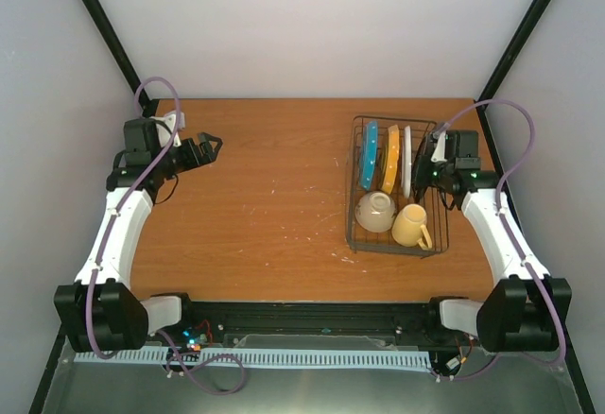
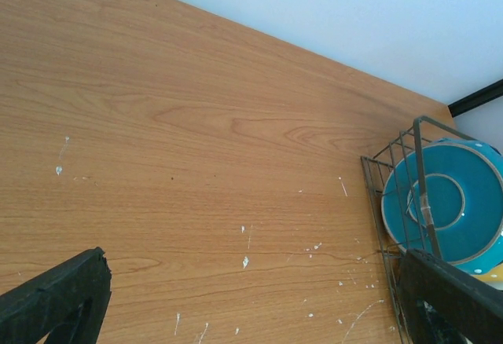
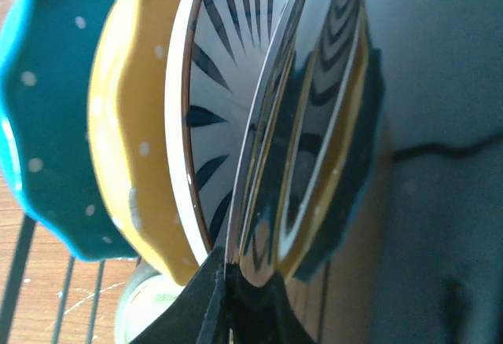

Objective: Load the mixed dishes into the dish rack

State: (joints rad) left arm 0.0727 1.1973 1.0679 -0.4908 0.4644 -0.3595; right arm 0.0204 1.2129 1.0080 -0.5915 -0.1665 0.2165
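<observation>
Only the top view showed the whole load. The dish rack (image 1: 351, 227) sat on the right side of the table (image 1: 255, 197). The teal plate (image 1: 369, 155), orange-yellow plate (image 1: 389, 161) and striped plate (image 1: 407, 161) stood on edge in its far half, in that order from left to right. The cream bowl (image 1: 375, 212) and yellow mug (image 1: 410, 226) lay side by side in its near half.

The left wrist view gave only the rack's left corner, with the teal plate's underside and foot ring showing through the wires; the other dishes were cut off. The right wrist view was filled by the three plates edge-on. A dark, glossy fourth plate to their right mirrored them. A pale rounded shape low in that view could not be made out.

The right gripper (image 3: 224, 301) was at the rack's far right, its dark fingers closed together where the dark, glossy plate's rim ran down between them, apparently pinching it. The left gripper (image 1: 210, 146) hung with its fingers spread wide and nothing between them at the table's far left, well apart from the rack.
</observation>
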